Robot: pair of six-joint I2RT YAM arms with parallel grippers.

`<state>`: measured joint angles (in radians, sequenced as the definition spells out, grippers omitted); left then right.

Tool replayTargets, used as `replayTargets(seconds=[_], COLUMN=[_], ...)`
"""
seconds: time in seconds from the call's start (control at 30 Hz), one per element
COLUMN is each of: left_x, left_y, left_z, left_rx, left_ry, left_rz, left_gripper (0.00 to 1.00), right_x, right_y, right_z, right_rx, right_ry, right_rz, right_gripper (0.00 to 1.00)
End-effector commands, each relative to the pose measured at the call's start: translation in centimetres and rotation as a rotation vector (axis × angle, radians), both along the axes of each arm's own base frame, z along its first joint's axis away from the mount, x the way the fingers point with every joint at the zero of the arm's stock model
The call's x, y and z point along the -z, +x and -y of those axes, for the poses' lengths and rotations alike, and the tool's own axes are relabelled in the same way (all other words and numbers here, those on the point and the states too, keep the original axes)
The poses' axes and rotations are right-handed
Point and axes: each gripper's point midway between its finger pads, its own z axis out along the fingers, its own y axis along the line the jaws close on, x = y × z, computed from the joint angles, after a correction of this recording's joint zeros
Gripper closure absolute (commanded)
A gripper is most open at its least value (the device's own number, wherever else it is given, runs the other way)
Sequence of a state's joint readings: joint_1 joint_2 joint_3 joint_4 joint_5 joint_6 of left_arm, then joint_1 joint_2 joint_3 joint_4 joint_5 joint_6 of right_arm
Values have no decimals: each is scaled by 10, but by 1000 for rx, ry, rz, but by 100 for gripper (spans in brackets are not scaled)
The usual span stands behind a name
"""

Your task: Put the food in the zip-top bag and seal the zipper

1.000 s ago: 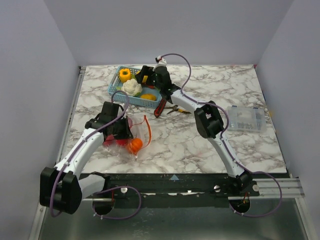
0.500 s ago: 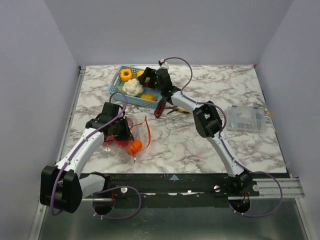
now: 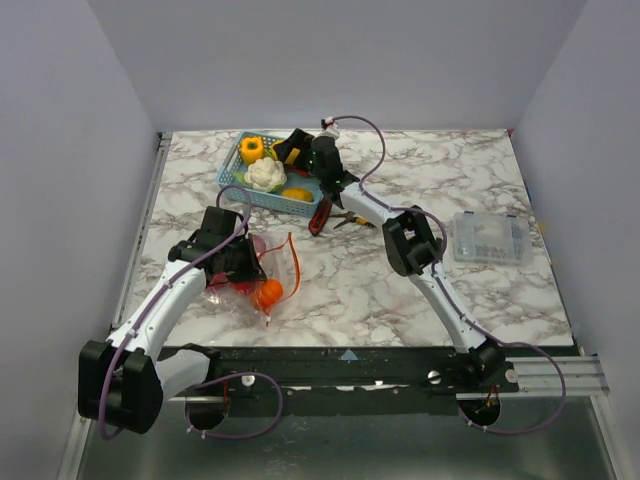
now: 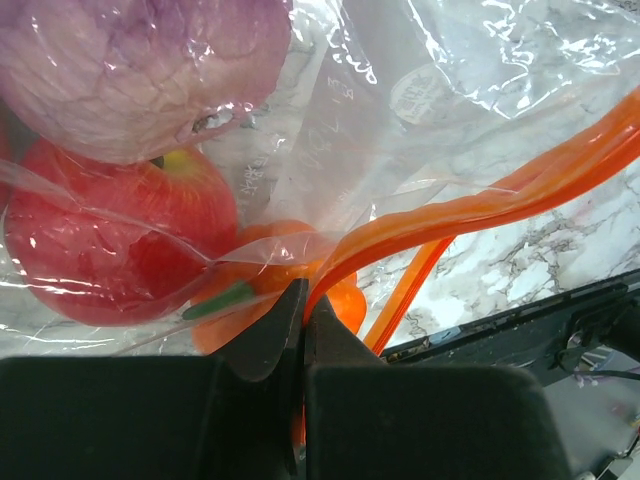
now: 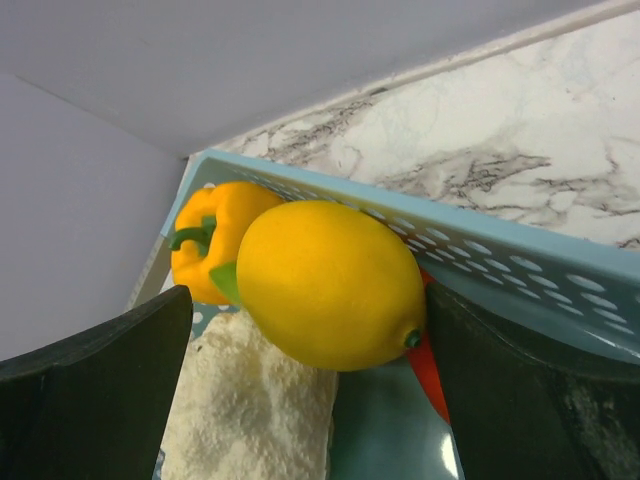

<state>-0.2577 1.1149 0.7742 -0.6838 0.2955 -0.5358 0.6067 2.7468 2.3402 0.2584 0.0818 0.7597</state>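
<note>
The clear zip-top bag (image 3: 272,268) lies at the front left with its red-orange zipper (image 3: 292,256) standing open. In the left wrist view a red apple (image 4: 110,240), a purple onion (image 4: 140,70) and an orange fruit (image 4: 345,300) lie in the bag. My left gripper (image 4: 303,300) is shut on the zipper (image 4: 500,195) at the bag's mouth. My right gripper (image 5: 305,305) is open in the blue basket (image 5: 520,270), its fingers on either side of a yellow lemon (image 5: 325,285). The right finger touches the lemon and the left one stands apart.
The basket (image 3: 228,172) at the back also holds a yellow pepper (image 3: 251,149), a white cauliflower (image 3: 264,174) and an orange piece (image 3: 296,194). A red utility knife and yellow-handled pliers lie beside it. A clear plastic box (image 3: 490,237) sits at the right.
My right gripper has shifted slightly over the basket's far side, and the basket has nudged a little. The left gripper keeps its hold on the bag.
</note>
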Motion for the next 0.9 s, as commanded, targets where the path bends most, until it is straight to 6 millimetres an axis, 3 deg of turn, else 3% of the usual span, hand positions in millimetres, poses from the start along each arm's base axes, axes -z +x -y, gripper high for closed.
replayTargets(seconds=[0.0,0.3,0.4,0.5,0.57,0.87], left_x=[-10,-21,-24,-30,-36,-53], left_y=[0,8,10,13,16,26], left_z=[-4,-18,-22,-25,-30,-46], left_rx=[-8,0,9,17,11,-10], left_ry=[21,111,138,157,183,252], left_rz=[40,87,98,122,155,332], left_gripper=[100,100,100,100,100,100], right_x=[28,33,35,27,15,-78], right_y=[15,19,18,16,15,3], right_z=[6,3,1,-1,-1,2], right_rx=[78,87,70,60,59,21], right_ry=[40,67,70,72,75,93], right_rz=[-57,-51,-50,-44,-35,51], right_gripper=[0,18,32,53,63,99])
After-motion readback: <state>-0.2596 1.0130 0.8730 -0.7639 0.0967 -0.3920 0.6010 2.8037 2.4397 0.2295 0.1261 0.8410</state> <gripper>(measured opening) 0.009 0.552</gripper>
